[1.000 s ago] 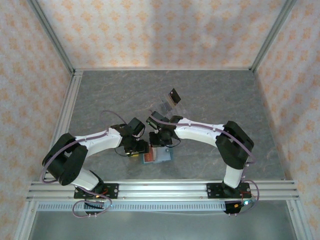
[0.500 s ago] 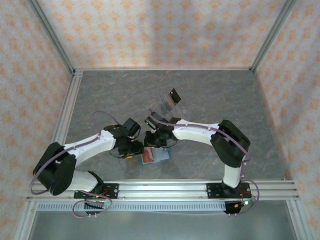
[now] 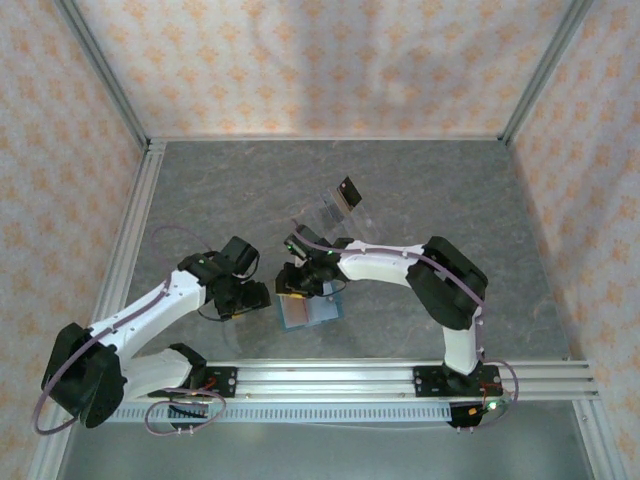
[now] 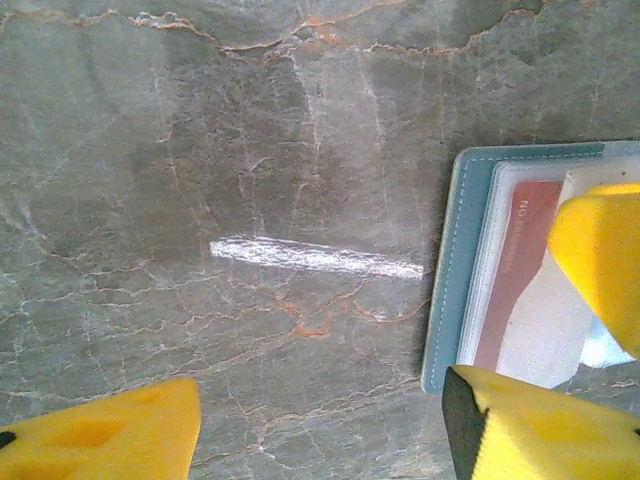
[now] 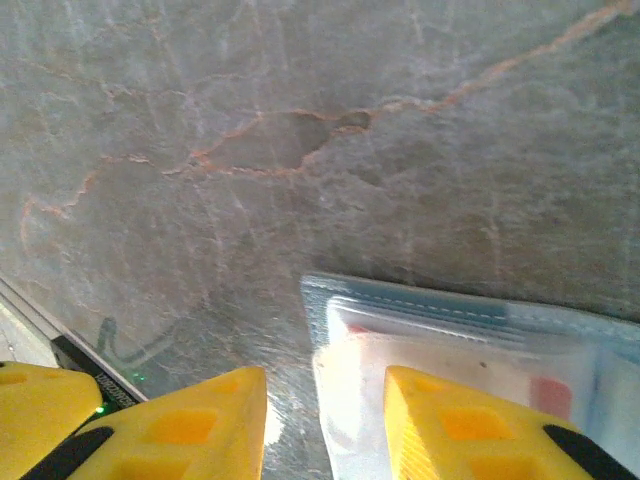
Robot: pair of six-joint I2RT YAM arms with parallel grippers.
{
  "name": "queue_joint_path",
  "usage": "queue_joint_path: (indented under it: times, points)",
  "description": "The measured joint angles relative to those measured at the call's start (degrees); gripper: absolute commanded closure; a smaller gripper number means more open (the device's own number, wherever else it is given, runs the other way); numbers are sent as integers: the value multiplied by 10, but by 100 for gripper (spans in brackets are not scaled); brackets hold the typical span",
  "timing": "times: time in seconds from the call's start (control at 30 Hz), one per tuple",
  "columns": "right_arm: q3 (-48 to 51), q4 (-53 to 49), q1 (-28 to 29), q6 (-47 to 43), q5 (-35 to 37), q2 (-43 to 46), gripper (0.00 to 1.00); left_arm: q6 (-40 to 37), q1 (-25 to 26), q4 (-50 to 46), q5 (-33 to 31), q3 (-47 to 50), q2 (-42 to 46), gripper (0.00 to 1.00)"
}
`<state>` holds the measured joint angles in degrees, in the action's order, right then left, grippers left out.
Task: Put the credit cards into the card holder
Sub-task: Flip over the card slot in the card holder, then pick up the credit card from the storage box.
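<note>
Shows left gripper point(image 4: 320, 440) spread wide over bare table point(image 4: 250, 150) beside card holder point(image 4: 445, 270); right gripper point(image 5: 325, 410) parted, straddling its edge; red card point(image 4: 515, 260) inside.

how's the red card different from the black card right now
Place: the red card sits inside the open card holder, near the arms; the black card is on the clear rack, farther back on the table.
Pose: the red card lies flat under a see-through pocket; the black card looks propped up at a tilt.
Cover: the red card is partly hidden; the black card's face is bare.
Both are small thin rectangles.
</note>
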<state>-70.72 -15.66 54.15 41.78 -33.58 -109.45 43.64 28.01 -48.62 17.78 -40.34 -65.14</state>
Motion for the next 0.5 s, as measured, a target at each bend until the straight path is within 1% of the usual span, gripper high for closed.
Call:
queue_joint_path:
  times: [0.13,0.23,0.3,0.5]
  points:
    - [-22,-24,-10,-20,2,10,63,-3,0,0,12,-1,1,33]
    - [-31,-58,-35,-39,15,44,63,-9,0,5,25,-4,-2,31]
    - [-51,-98,-60,-60,37,71,58,-15,0,15,37,-8,-6,30]
    - [-139,-192,-133,-128,114,125,54,-24,0,48,63,-26,-40,29]
